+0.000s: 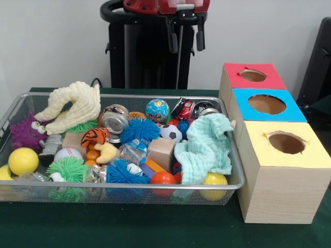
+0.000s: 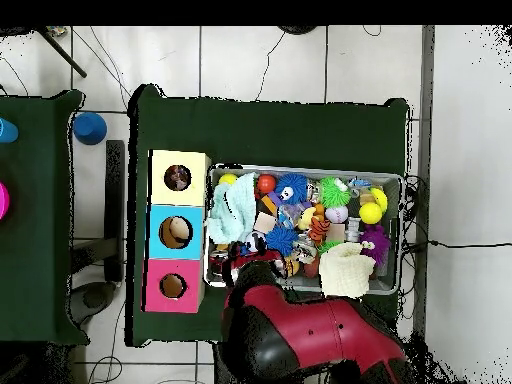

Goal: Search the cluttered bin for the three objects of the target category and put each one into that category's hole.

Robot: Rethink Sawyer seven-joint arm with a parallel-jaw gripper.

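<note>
The wire mesh bin [image 1: 124,187] is full of mixed toys; it also shows in the overhead view [image 2: 300,170]. I see no knotted rope ball in the bin in either view; any there are hidden under the clutter. The yellow-topped box [image 1: 315,155] stands nearest the camera at the right, with its round hole [image 1: 286,143] open. In the overhead view its hole [image 2: 178,178] shows something dark and multicoloured inside. My gripper [image 1: 185,36] hangs open and empty, raised high above the bin's far rim. In the overhead view the red arm [image 2: 300,335] hides it.
A blue-topped box [image 1: 267,105] and a red-topped box [image 1: 253,75] stand behind the yellow one. The bin holds a cream cloth [image 1: 72,106], a mint cloth [image 1: 204,147], blue [image 1: 139,129] and green [image 1: 67,170] puffer balls, yellow balls [image 1: 23,160] and a wooden block [image 1: 162,152].
</note>
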